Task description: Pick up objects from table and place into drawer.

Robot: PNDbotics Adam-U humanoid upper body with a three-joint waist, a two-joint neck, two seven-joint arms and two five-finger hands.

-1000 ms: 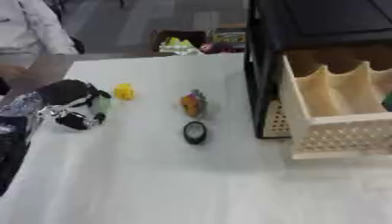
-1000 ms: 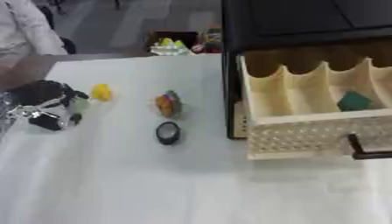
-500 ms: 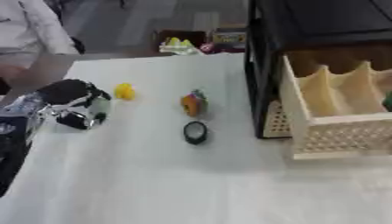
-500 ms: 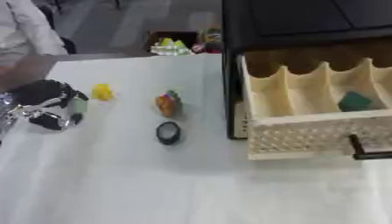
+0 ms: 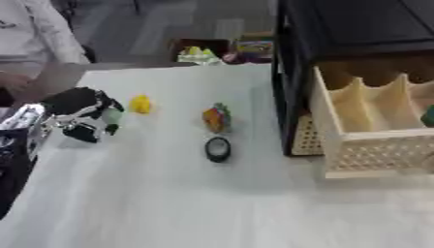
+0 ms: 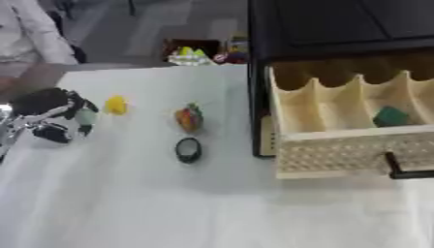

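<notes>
White cloth covered the table (image 5: 169, 203), and three small things lay on it, apart from one another: a yellow piece (image 5: 141, 103) toward the left, a multicoloured object (image 5: 217, 117) near the middle, and a black round object (image 5: 218, 148) just in front of that. At the left edge the left hand (image 5: 83, 116) rested on the cloth with its fingers curled around something pale green. To the right stood a black cabinet (image 6: 339, 24) with its pale drawer (image 6: 339, 145) pulled open; a green object (image 6: 391, 116) lay in one of the drawer's right-hand compartments. The right hand did not show.
</notes>
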